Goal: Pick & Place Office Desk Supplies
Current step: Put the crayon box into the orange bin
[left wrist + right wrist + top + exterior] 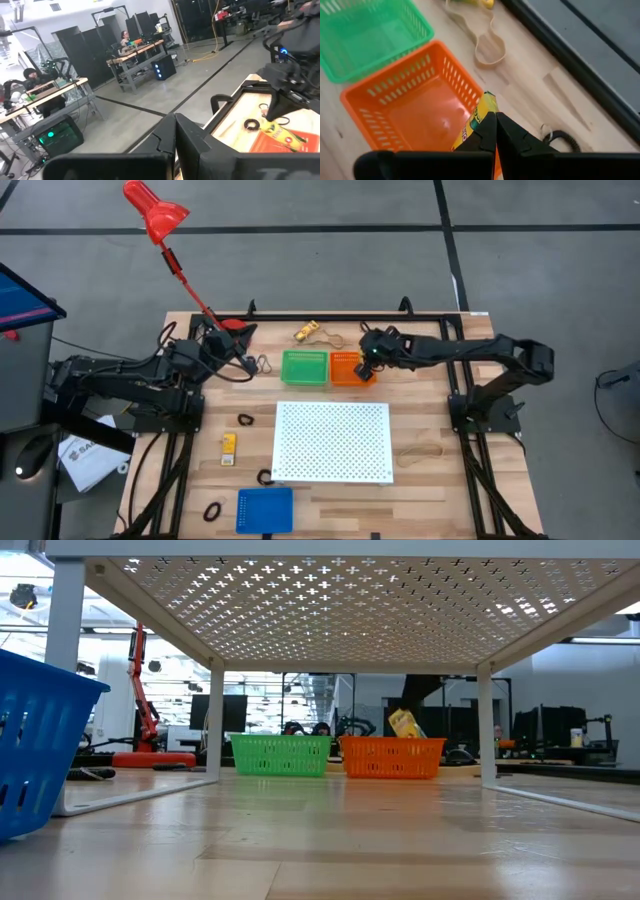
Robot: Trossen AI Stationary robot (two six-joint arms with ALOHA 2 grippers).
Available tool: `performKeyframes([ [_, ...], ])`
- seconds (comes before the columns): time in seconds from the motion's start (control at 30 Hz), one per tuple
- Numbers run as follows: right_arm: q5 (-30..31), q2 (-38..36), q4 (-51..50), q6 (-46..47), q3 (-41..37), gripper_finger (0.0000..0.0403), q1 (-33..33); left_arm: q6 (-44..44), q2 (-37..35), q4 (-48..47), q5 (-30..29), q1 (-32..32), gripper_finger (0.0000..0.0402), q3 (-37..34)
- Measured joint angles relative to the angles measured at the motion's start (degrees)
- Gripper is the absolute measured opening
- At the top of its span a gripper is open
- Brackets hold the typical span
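Fingers of the right gripper (490,131): clamped together on a small yellow-orange block with printed label (479,119), held over the far rim of the orange plastic mesh basket (410,95). Basket interior: appears bare. Adjoining it, green plastic mesh basket (305,367), also bare inside; both stand near the middle of the table's far edge. Just beyond the orange basket: thin tan rubber-band loop (482,35) lying flat on the wood, with a second yellow block (306,332) beside it at the far edge.

Left gripper (175,135): fingers closed together, holding nothing, near the far-left corner beside the red desk lamp (156,212).

White perforated board (332,442): table centre. Blue plastic basket (264,509): near edge, contents not visible. Left of the board: another yellow block (229,446) and small black ring loops (245,420). Right of the board: one tan loop (421,449).
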Motion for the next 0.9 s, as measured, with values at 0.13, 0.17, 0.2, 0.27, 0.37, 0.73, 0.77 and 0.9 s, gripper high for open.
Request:
performKeyframes([
  [0.13, 0.04, -0.01, -0.22, 0.31, 0.04, 0.0000, 0.39, -0.01, 0.00, -0.06, 0.01, 0.00, 0.0000, 0.00],
  [0.17, 0.04, -0.01, -0.32, 0.18, 0.04, 0.0000, 0.62, -0.01, 0.00, -0.07, 0.01, -0.02, 0.0000, 0.00],
  [0.2, 0.04, -0.15, -0.41, -0.11, 0.04, 0.0003, 0.83, -0.02, 0.00, -0.05, 0.04, -0.01, 0.0000, 0.00],
  [0.27, 0.10, -0.65, -0.24, -0.38, 0.06, 0.0014, 1.28, -0.12, 0.00, -0.10, 0.02, 0.00, 0.0000, 0.00],
  [0.37, 0.19, -0.64, -0.41, -0.42, 0.10, 0.0046, 1.82, -0.20, 0.00, -0.08, 0.03, 0.00, 0.0000, 0.00],
  [0.73, 4.69, -2.05, -1.58, 0.54, 0.05, 0.0186, 1.91, -0.25, 0.00, -0.10, 0.03, 0.00, 0.0000, 0.00],
  [0.77, 4.71, -2.79, -2.06, 1.05, 0.07, 0.0194, 1.83, -0.25, 0.00, -0.22, 0.03, 0.00, 0.0000, 0.00],
  [0.9, 4.83, -7.41, -4.29, 3.63, 0.04, 0.0209, 1.50, -0.25, 0.00, -0.31, 0.02, 0.00, 0.0000, 0.00],
])
